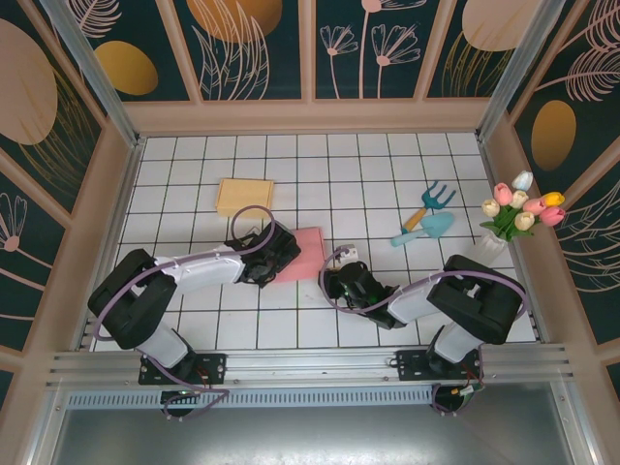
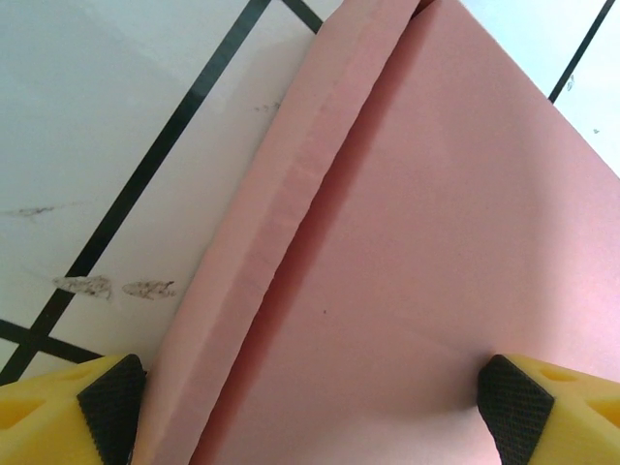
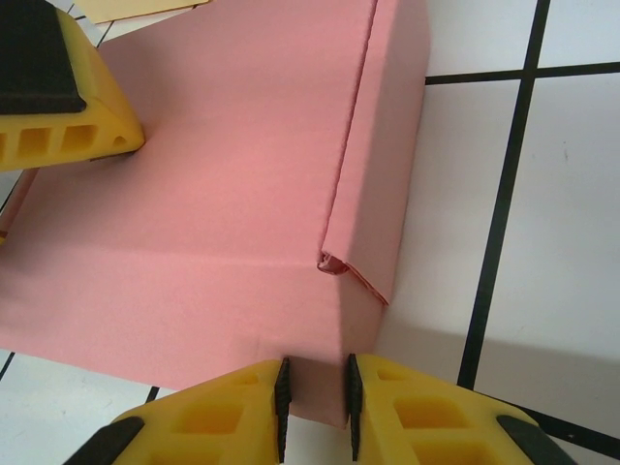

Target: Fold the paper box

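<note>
White tiled table [image 1: 387,174], pink paper box [image 1: 308,254] lying within wide-apart left gripper [image 2: 312,397], right gripper [image 3: 315,397] partly open at its near edge.

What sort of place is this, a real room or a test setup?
Probably a staged robot test booth: a white gridded table with aluminium rails, printed flower wall panels, and props like toy garden tools and a tulip vase.

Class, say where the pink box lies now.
In the top view the pink box lies mid-table, between the left hand and the right hand.
</note>
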### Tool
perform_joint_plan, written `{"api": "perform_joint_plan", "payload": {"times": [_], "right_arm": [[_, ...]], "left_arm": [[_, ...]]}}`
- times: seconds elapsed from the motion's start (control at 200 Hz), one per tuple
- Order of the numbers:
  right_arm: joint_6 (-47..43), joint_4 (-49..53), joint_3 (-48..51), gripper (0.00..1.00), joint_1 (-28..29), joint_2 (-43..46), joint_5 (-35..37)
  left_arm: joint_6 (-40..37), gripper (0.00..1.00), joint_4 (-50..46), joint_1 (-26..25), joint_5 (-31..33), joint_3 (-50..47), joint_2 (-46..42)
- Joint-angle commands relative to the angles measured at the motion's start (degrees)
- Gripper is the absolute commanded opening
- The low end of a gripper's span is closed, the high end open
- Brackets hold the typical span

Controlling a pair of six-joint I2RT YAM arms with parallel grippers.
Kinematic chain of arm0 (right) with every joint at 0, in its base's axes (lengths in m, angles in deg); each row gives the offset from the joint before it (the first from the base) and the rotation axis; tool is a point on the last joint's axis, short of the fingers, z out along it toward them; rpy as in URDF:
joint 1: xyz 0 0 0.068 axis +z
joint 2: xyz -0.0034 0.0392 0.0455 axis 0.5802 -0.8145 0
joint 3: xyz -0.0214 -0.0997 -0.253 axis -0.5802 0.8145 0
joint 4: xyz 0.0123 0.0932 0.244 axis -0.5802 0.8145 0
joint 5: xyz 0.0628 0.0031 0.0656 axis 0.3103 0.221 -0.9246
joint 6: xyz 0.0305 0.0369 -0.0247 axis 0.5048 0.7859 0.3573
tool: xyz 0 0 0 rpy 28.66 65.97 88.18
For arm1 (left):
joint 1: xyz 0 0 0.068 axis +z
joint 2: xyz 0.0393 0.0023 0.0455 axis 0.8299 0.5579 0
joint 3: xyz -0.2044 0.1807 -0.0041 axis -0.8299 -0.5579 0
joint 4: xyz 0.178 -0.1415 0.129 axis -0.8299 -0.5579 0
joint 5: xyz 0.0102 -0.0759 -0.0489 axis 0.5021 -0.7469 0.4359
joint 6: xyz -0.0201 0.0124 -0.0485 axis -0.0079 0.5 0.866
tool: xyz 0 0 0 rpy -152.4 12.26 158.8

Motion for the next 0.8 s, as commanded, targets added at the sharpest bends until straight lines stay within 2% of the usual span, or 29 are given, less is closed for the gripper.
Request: {"api": "perform_joint_plan", "payload": {"times": [0.0,0.185,0.515,0.666,0.791], "right_arm": [[1.0,-2.22,-2.11,0.26,1.37,1.1,-2.45],[0.48,-1.04,-1.59,0.26,1.28,1.5,-1.04],[-0.77,-0.1,-1.15,0.26,-0.1,1.12,0.05],[-1.45,-0.89,-1.08,0.26,-1.33,-0.2,0.07],[-2.37,-1.19,-1.74,0.26,-2.21,-2.52,0.38]], "left_arm": [[0.5,0.91,-4.62,-2.91,-8.49,-1.82,1.27],[-0.89,0.9,-5.07,-2.63,-5.16,-1.74,4.03],[-2.24,0.89,-7.19,0.72,1.79,-3.52,6.52],[-3.92,0.9,-6.48,1.63,1.68,-4.25,7.27],[-5.23,0.89,-4.89,2.11,0.14,-4.39,11.25]]}}
